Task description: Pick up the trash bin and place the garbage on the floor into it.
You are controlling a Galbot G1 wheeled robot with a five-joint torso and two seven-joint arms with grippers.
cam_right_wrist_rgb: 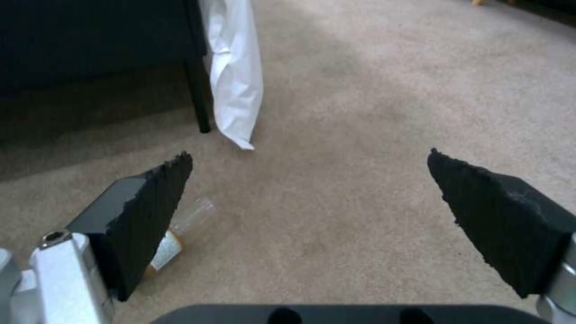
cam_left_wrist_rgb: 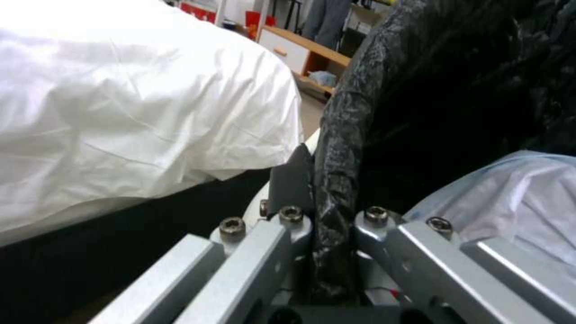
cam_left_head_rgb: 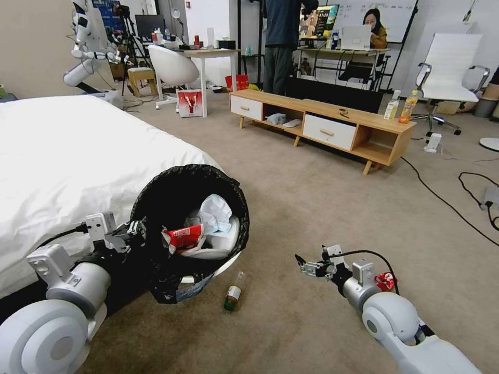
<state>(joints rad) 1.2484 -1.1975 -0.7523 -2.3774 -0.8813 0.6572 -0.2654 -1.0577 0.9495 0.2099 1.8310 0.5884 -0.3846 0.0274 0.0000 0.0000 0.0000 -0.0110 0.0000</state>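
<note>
The trash bin (cam_left_head_rgb: 189,228) hangs tilted beside the bed (cam_left_head_rgb: 67,156), its mouth turned toward the camera and its base lifted off the floor (cam_left_head_rgb: 322,208), so the pick-up part of the task looks done. Inside the black liner lie a red-and-white wrapper (cam_left_head_rgb: 183,238) and crumpled white tissues (cam_left_head_rgb: 215,212), which suggests most of the garbage is already collected. The left gripper (cam_left_head_rgb: 136,228) holds the bin at its near rim; in the left wrist view its fingers (cam_left_wrist_rgb: 291,184) are pinched tight on the bag-covered rim (cam_left_wrist_rgb: 336,180), one pad outside and one inside. What seems left is a red piece of litter by the right arm and the small bottle (cam_left_head_rgb: 233,292), lying on its side on the carpet just below the bin's lower edge. The right gripper (cam_left_head_rgb: 303,263) hovers low over the floor, a little to the right of that bottle, with its fingers (cam_right_wrist_rgb: 150,202) spread wide and holding nothing; the bottle (cam_right_wrist_rgb: 180,229) peeks out beside one pad.
</note>
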